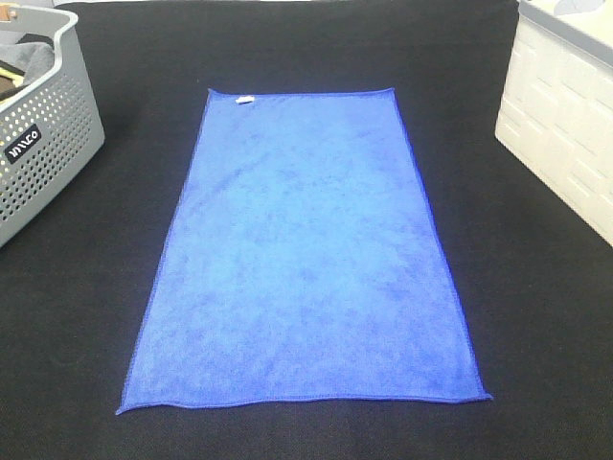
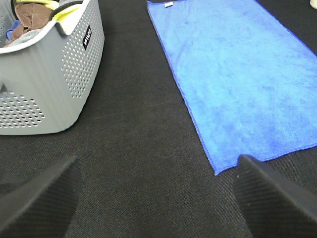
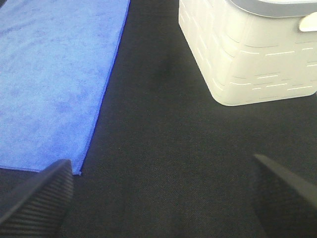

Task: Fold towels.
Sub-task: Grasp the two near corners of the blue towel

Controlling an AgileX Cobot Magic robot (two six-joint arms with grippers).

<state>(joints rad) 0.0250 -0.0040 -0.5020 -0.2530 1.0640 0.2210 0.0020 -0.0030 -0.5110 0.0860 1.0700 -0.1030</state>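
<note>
Towel point(image 1: 306, 259) flat, left claw point(image 2: 157, 161), right claw point(image 3: 162, 161) wrist-views only

Item 1: royal-blue rectangular microfibre towel point(image 1: 306, 259). Lay flat and unfolded at the centre of the black woven table cover point(image 1: 536, 316), long axis running 12 to 6 o'clock.
Item 2: small white fabric tag point(image 1: 245, 99). Sat on the towel's far edge, near its 11 o'clock corner.
Item 3: grey perforated plastic basket point(image 1: 43, 144). Stood on the cover at the towel's 10 o'clock, apart from it; bundled brown and yellow cloths point(image 2: 30, 12) lay inside.
Item 4: cream rectangular plastic bin point(image 1: 565, 134). Stood on the cover at the towel's 2 o'clock, apart from it.
</note>
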